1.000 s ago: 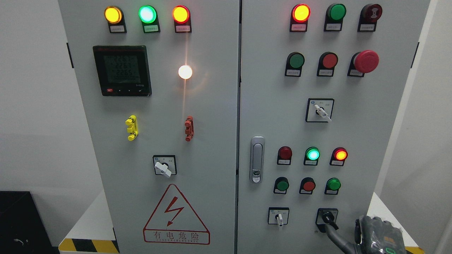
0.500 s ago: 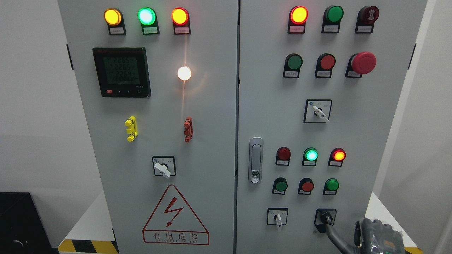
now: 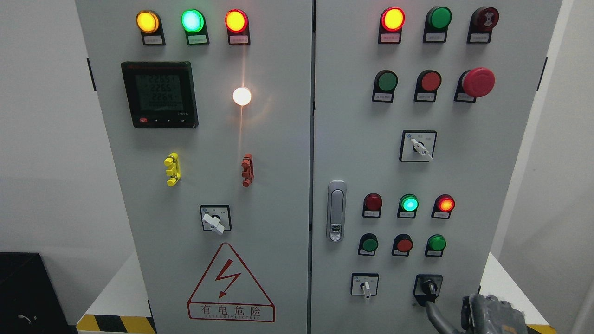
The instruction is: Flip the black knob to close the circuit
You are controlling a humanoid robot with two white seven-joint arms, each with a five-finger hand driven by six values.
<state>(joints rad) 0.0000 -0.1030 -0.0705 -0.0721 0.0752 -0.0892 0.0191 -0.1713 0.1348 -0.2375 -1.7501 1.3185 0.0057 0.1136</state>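
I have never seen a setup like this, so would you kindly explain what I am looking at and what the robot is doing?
This single picture comes from a camera on a humanoid robot's head, facing a grey electrical cabinet with two doors. The doors carry lit and unlit indicator lamps, push buttons, a red mushroom stop button, a digital meter, several rotary switches and a lightning warning sign. At the lower right is the robot's right hand, one finger stretched up toward the black knob it must turn. It holds nothing. The left hand is out of view.
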